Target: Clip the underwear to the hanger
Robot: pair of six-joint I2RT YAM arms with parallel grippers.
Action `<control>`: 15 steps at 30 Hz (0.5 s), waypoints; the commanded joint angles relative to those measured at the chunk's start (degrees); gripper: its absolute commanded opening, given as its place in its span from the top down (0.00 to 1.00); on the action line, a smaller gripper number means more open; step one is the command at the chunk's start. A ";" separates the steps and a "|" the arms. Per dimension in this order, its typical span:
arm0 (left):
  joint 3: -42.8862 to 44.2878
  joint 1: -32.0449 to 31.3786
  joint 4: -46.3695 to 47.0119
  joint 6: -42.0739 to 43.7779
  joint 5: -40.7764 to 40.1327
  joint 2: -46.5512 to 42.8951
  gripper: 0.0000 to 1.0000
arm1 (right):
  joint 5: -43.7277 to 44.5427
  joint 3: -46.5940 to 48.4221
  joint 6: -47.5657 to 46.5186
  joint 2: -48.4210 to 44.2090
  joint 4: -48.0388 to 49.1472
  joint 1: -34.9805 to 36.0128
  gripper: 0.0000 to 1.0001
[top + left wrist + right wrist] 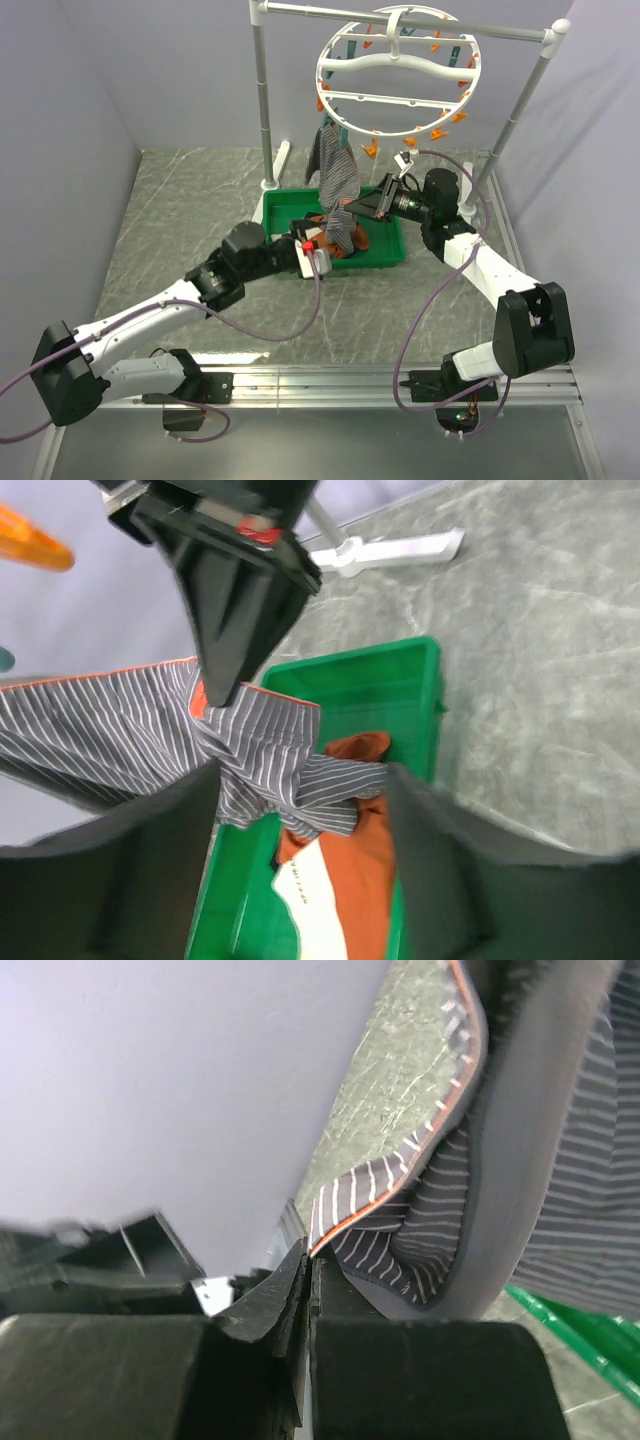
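Observation:
The white ring hanger (398,70) with orange and teal pins hangs from the rack bar. The striped grey underwear (337,178) stretches from the ring's lower left rim down toward the green tray; whether a pin holds it I cannot tell. My right gripper (350,207) is shut on the underwear's orange-trimmed edge (400,1175), its jaws (310,1260) pressed together on the hem. My left gripper (322,243) hovers over the tray, open. Its fingers (150,870) stand wide apart, with the underwear's lower fold (300,780) hanging loose between them.
The green tray (285,205) holds an orange-rust garment (360,850) and a white cloth (310,900). The tube rack's left post (262,100) stands just behind the tray, its right post (515,110) at the back right. Grey walls close in on both sides.

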 commanded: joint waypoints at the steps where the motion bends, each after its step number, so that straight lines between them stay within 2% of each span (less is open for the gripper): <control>1: -5.10 -4.75 12.12 6.73 -14.19 -0.24 0.25 | 3.01 -0.24 6.69 -1.45 -1.05 0.04 1.00; 5: -7.21 -7.12 18.36 8.21 -19.46 2.03 0.24 | 3.98 -0.41 11.96 0.03 -2.10 0.04 1.00; 7: -8.18 -9.06 23.44 9.53 -20.18 3.62 0.25 | 3.90 -0.77 13.90 0.74 -1.49 0.13 1.00; 8: -8.28 -9.50 25.04 9.80 -23.49 5.36 0.25 | 3.90 -0.77 15.73 1.44 -1.22 0.13 1.00; 12: -8.98 -11.26 32.77 11.82 -28.34 10.47 0.30 | 4.33 -0.94 19.35 2.33 -0.08 0.13 1.00; 15: -9.59 -11.44 37.62 12.79 -29.67 13.37 0.31 | 5.04 -1.12 21.98 2.68 0.54 0.04 1.00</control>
